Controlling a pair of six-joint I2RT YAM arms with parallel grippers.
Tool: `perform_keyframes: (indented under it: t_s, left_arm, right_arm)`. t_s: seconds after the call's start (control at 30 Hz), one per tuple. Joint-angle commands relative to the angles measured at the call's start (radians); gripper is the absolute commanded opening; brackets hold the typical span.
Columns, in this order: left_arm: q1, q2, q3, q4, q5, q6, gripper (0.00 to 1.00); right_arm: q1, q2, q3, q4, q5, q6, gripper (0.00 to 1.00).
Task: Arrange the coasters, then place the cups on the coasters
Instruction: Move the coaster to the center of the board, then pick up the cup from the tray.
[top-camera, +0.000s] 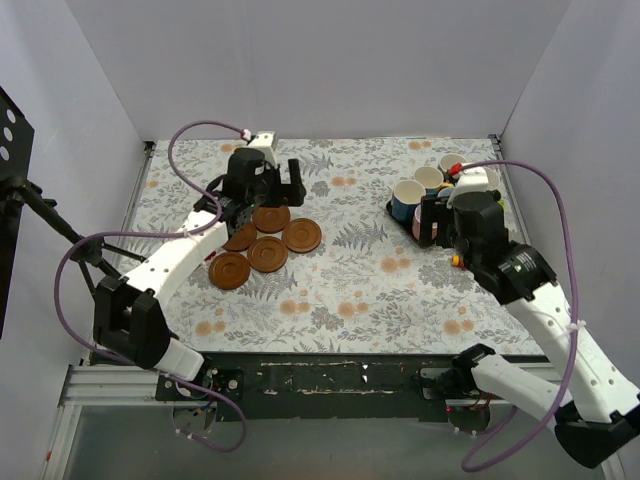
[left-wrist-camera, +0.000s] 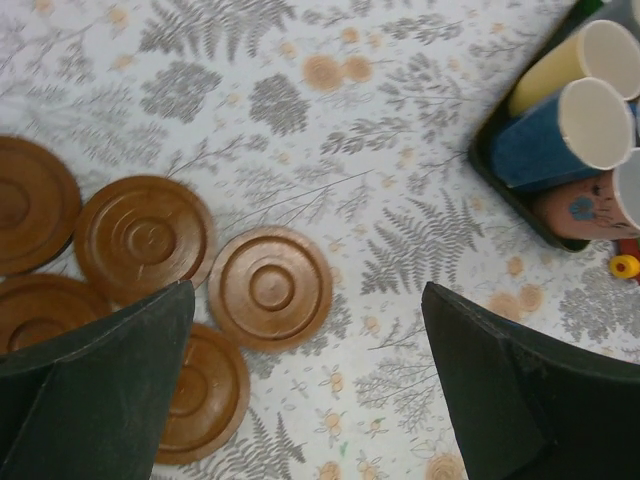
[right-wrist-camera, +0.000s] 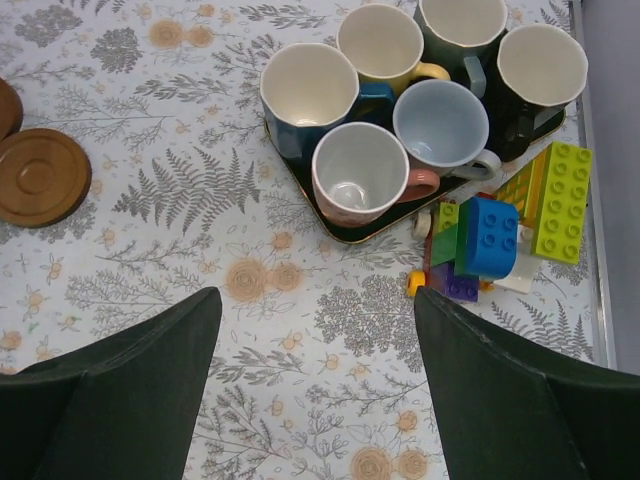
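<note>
1. In the top view, the coasters (top-camera: 268, 253) lie flat on the desk (top-camera: 360, 290), clustered left of centre, their edges touching or overlapping.
2. The tray (top-camera: 392, 208) sits on the desk at the upper right, well apart from the coasters.
3. Six cups (right-wrist-camera: 440, 122) stand upright in the tray, packed against one another.
4. In the right wrist view, toy blocks (right-wrist-camera: 510, 225) lie on the desk just beside the tray's lower-right edge.
5. In the left wrist view, coasters occupy the lower left and the tray the upper-right corner.
</note>
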Motion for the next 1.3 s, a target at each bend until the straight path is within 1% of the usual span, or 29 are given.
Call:
perform_keyframes:
  t_s: [0.0, 0.1, 0.2, 0.37, 0.43, 0.5, 0.53, 0.77, 0.9, 0.97, 1.03, 1.13, 1.27]
  left_arm:
    - [0.068, -0.096, -0.146, 0.060, 0.035, -0.064, 0.98]
    - [0.082, -0.152, -0.227, 0.097, -0.030, -0.048, 0.98]
    - [0.082, -0.201, -0.281, 0.133, -0.094, -0.017, 0.98]
    - [0.080, -0.256, -0.312, 0.150, -0.134, 0.000, 0.98]
    - [0.082, -0.270, -0.320, 0.153, -0.155, 0.008, 0.98]
    - [0.082, -0.273, -0.324, 0.155, -0.172, 0.015, 0.98]
    - [0.082, -0.274, -0.326, 0.155, -0.175, 0.018, 0.98]
    - [0.082, -0.248, -0.320, 0.146, -0.142, 0.011, 0.98]
    - [0.082, -0.242, -0.323, 0.146, -0.125, 0.005, 0.98]
    - [0.082, -0.242, -0.323, 0.146, -0.123, 0.003, 0.98]
    - [0.082, -0.239, -0.323, 0.144, -0.123, 0.003, 0.98]
    - [0.082, -0.233, -0.320, 0.144, -0.119, 0.003, 0.98]
    - [0.082, -0.224, -0.317, 0.138, -0.120, 0.005, 0.98]
  right_arm:
    - [-0.131, 0.101, 0.099, 0.011, -0.154, -0.085, 0.85]
    - [-0.244, 0.179, 0.160, 0.033, -0.298, -0.111, 0.84]
    - [-0.320, 0.259, 0.194, 0.063, -0.387, -0.134, 0.83]
    - [-0.349, 0.411, 0.231, 0.128, -0.460, -0.196, 0.80]
    - [-0.360, 0.467, 0.246, 0.151, -0.489, -0.248, 0.80]
    - [-0.378, 0.527, 0.278, 0.162, -0.492, -0.271, 0.79]
    - [-0.389, 0.556, 0.303, 0.157, -0.525, -0.279, 0.77]
    - [-0.430, 0.733, 0.423, 0.140, -0.575, -0.318, 0.69]
    - [-0.429, 0.802, 0.453, 0.155, -0.601, -0.380, 0.66]
    - [-0.430, 0.836, 0.466, 0.160, -0.599, -0.407, 0.63]
    - [-0.430, 0.866, 0.481, 0.163, -0.645, -0.435, 0.60]
    - [-0.430, 0.888, 0.486, 0.194, -0.717, -0.455, 0.59]
    - [-0.429, 0.900, 0.503, 0.165, -0.783, -0.446, 0.58]
